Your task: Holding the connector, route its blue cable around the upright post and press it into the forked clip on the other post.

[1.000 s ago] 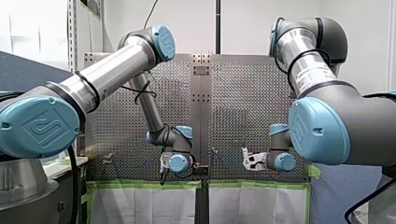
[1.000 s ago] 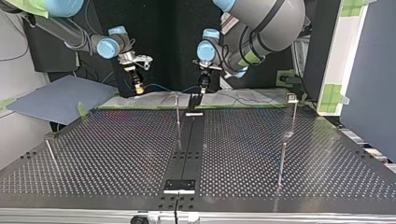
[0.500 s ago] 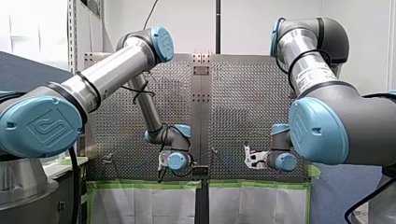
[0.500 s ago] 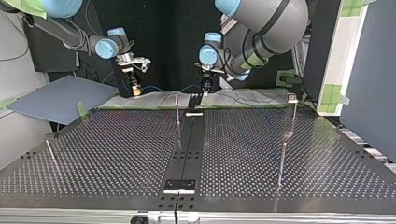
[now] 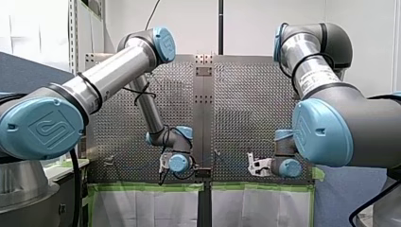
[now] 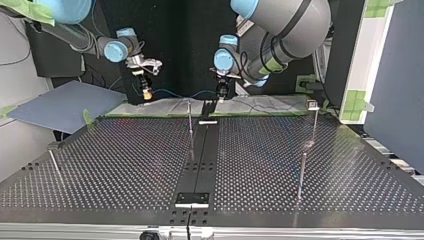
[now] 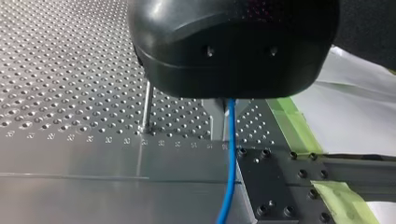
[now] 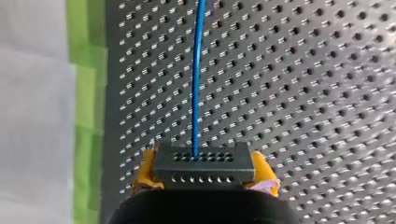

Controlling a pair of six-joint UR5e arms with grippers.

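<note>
My right gripper (image 8: 205,177) is shut on a black connector (image 8: 204,164), its yellow pads pressing on both sides. The blue cable (image 8: 197,74) leaves the connector and runs straight ahead over the perforated table. In the top view my right gripper (image 6: 146,93) hangs above the table's far edge at the left. The cable (image 6: 172,93) sags from it across to my left gripper (image 6: 221,92). In the left wrist view the cable (image 7: 229,154) comes out from under the black gripper body (image 7: 231,95), which hides all but the fingertips. A thin upright post (image 6: 190,117) stands between the grippers. A post with a clip on top (image 6: 312,104) stands to the right.
Two more thin posts (image 6: 302,172) (image 6: 54,162) rise from the table (image 6: 125,165) nearer the top view's camera. A black centre rail (image 6: 200,160) carries a small black bracket (image 6: 208,109) at its far end. Green tape (image 7: 292,126) and white sheeting edge the table by the arms.
In the front view my right gripper has sunk a little and drifted right. My left gripper has shifted slightly. Both grips look unchanged.
</note>
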